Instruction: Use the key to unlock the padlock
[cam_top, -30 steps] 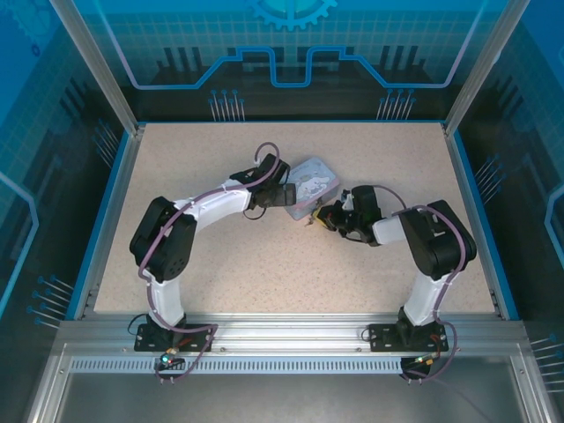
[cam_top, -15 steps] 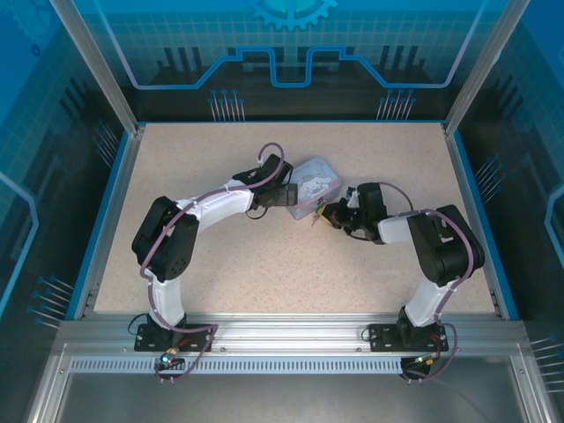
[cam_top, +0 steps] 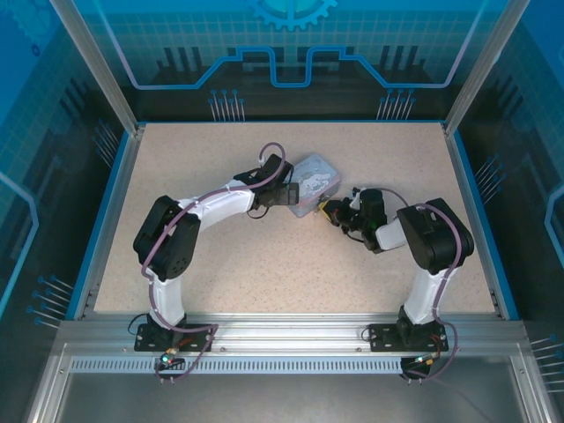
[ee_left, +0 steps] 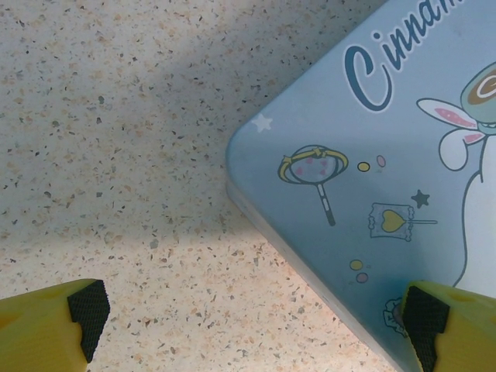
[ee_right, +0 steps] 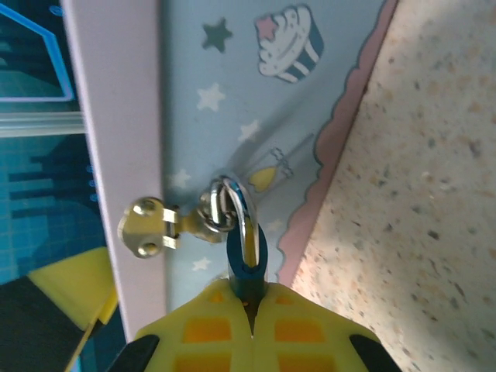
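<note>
The padlock [ee_right: 246, 262] has a dark blue body, and its silvery shackle is hooked through the brass hasp ring [ee_right: 213, 213] on the side of a pale blue tin [cam_top: 315, 182]. My right gripper [ee_right: 249, 301] is shut on something thin, most likely the key, at the padlock's lower end, at the tin's near right side [cam_top: 331, 211]. The left gripper [ee_left: 256, 325] stands open across the tin's corner [ee_left: 256, 155], one pad [ee_left: 87, 310] over bare table and the other pad [ee_left: 422, 322] over the lid. In the top view the left gripper [cam_top: 285, 195] sits at the tin's left end. The key is hidden.
The tin's lid carries cartoon prints and its side wall [ee_right: 232, 77] has stars and a cupcake. A speckled beige tabletop [cam_top: 264, 256] spreads around it, bounded by a blue rim [cam_top: 106, 220] and glass walls.
The right gripper, still holding what is most likely the key at the padlock, has shifted slightly right and away from the bases. The tin has turned a little with it. The left gripper stays open at the tin.
</note>
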You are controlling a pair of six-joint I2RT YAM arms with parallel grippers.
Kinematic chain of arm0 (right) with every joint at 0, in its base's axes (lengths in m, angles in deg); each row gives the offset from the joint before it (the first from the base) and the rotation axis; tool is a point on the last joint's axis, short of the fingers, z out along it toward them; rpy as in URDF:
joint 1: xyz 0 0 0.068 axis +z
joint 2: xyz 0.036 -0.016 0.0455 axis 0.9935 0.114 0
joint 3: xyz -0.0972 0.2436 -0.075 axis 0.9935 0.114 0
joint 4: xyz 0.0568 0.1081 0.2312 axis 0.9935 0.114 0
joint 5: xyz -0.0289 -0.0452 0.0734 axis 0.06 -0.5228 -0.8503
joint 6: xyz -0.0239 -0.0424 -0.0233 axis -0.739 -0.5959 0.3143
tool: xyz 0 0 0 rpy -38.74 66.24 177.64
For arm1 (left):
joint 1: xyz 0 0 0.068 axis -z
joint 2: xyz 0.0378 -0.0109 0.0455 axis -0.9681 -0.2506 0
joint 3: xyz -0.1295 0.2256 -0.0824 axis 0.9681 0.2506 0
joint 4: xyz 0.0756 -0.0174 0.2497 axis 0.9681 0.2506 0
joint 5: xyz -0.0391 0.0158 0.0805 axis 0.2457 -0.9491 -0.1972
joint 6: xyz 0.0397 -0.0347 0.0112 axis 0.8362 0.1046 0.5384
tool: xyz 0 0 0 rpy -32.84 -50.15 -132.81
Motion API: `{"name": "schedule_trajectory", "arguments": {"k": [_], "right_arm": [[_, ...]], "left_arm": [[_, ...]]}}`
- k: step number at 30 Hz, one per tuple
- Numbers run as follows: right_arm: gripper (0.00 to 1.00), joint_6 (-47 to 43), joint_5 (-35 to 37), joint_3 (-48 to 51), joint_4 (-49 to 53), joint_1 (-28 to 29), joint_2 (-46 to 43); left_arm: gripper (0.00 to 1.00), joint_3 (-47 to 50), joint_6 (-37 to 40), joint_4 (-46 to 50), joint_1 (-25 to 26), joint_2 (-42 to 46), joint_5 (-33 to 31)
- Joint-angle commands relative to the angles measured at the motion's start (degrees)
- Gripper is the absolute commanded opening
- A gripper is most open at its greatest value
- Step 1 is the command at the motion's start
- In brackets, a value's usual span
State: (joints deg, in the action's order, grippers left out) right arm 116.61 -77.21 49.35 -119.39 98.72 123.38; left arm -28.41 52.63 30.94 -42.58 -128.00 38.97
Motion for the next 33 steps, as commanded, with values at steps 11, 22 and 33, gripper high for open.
{"name": "schedule_trajectory", "arguments": {"k": [11, 22, 33], "right_arm": [[0.0, -1.8, 0.1, -3.5, 9.0, -4.5, -3.5], [0.0, -22.3, 0.6, -12.8, 44.4, -8.8, -10.1], [0.0, -16.2, -6.2, -10.2, 30.9, -5.4, -3.8]], "left_arm": [[0.99, 1.3, 2.4, 6.8, 0.0, -3.7, -1.3], [0.99, 0.8, 1.9, 7.0, 0.0, -4.2, -0.7], [0.99, -0.4, 1.8, 8.5, -0.1, -2.4, -1.4]]}}
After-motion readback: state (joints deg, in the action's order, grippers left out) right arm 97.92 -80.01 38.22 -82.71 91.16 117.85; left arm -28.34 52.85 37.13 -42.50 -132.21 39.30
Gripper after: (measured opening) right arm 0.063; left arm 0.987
